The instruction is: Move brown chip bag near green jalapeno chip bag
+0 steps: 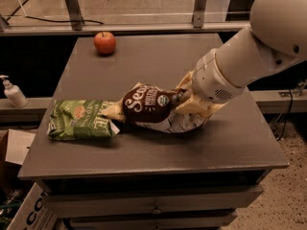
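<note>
The green jalapeno chip bag (81, 120) lies near the tabletop's (230, 143) left edge. The brown chip bag (148, 104) touches its right end, with the tool (184, 99) opening at the brown bag's crumpled right end. Best to finish releasing it gently, without shoving the green bag leftward.

A dark grey table (230, 143) with drawers (153, 202) under its top stands in dim, warm light. Metal frame posts (72, 6) rise behind it. A white pump bottle (13, 92) sits on a low ledge to the left, above a cardboard box (29, 210), and speckled floor (290, 186) shows at right. The gripper (187, 96) is above the table's right half.
</note>
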`<state>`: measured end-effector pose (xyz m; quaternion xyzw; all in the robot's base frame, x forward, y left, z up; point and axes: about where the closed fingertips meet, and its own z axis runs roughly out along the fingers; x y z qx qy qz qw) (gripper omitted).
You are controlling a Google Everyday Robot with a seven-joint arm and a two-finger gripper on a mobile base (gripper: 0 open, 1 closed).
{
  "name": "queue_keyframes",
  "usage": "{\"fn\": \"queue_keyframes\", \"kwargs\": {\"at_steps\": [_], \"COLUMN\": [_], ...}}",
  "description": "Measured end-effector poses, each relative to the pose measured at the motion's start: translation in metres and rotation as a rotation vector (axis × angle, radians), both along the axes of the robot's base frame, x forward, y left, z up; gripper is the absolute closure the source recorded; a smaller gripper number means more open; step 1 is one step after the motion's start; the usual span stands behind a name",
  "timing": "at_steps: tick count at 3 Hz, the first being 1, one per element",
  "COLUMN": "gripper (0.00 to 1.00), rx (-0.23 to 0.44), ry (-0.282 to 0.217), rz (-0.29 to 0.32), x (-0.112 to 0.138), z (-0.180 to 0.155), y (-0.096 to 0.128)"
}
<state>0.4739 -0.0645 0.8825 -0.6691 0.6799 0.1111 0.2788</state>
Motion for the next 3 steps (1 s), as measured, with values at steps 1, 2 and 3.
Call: {"fn": "queue_keyframes", "kwargs": {"at_steps": [1,2,3], "gripper": [0.36,0.13,0.00], "rx": [-0.007,-0.010,-0.007], "ry": [0.007,0.016,0.026], "rz": [-0.005,-0.005,-0.003], "x": [-0.0020,-0.0038,-0.0060], "z": [-0.0025,-0.0039,-0.0006], "y": [-0.0005,-0.0007,-0.0049]}}
